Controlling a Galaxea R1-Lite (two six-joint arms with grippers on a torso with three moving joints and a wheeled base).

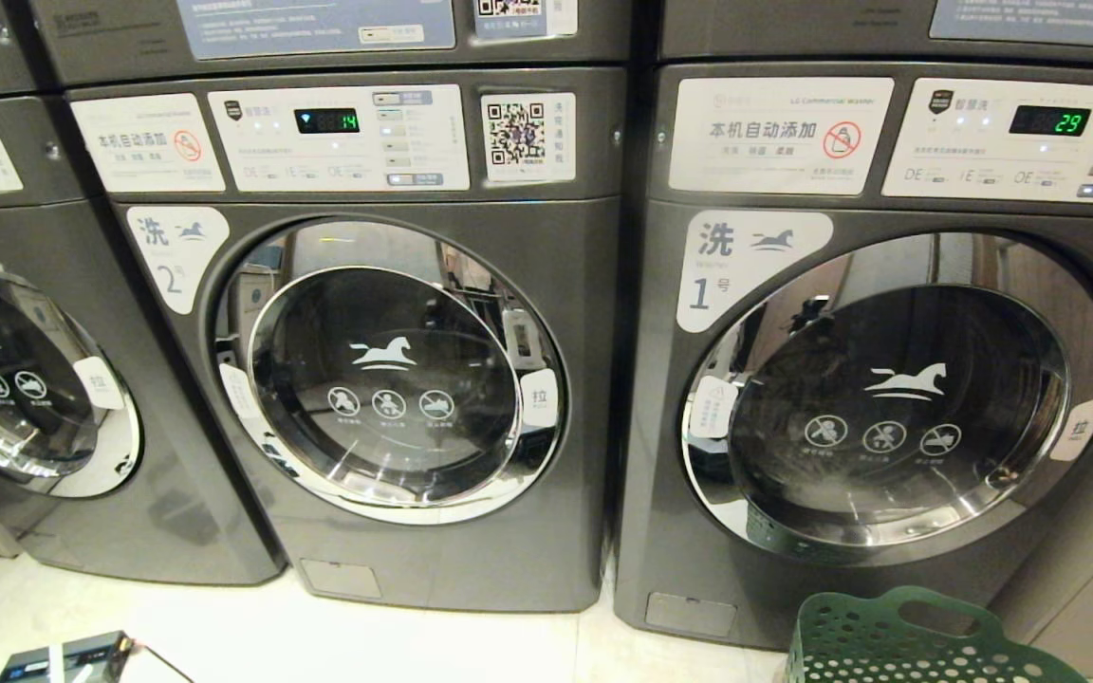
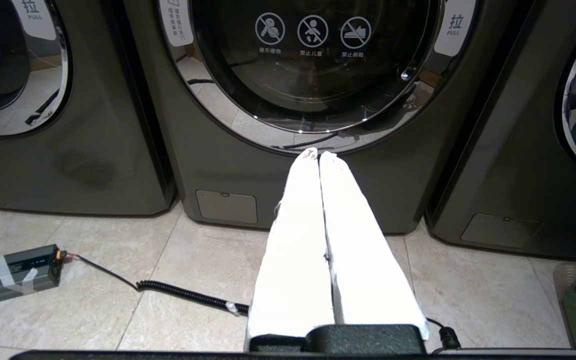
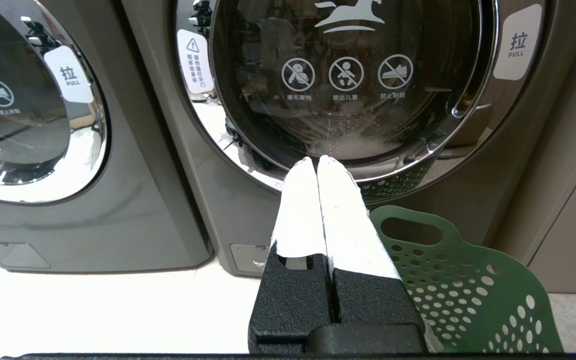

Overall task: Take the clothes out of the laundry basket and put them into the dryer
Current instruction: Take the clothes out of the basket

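- You face a tiled laundry floor point(image 2: 118, 270) with grey machines.
- Green laundry basket point(image 3: 468, 290) sits at five o'clock, below the closed door point(image 1: 898, 398) of machine one.
- Right gripper point(image 3: 317, 162), fingers together, empty, is nearer; basket just beside it.
- Left gripper point(image 2: 315, 155) fingers together, well apart.

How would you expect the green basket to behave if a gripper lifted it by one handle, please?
The basket is probably light, since its walls are thin plastic full of holes. Lifted by one handle, it would likely tilt and swing, perhaps flexing slightly. Its smooth plastic may slip on the tiled floor if pushed.
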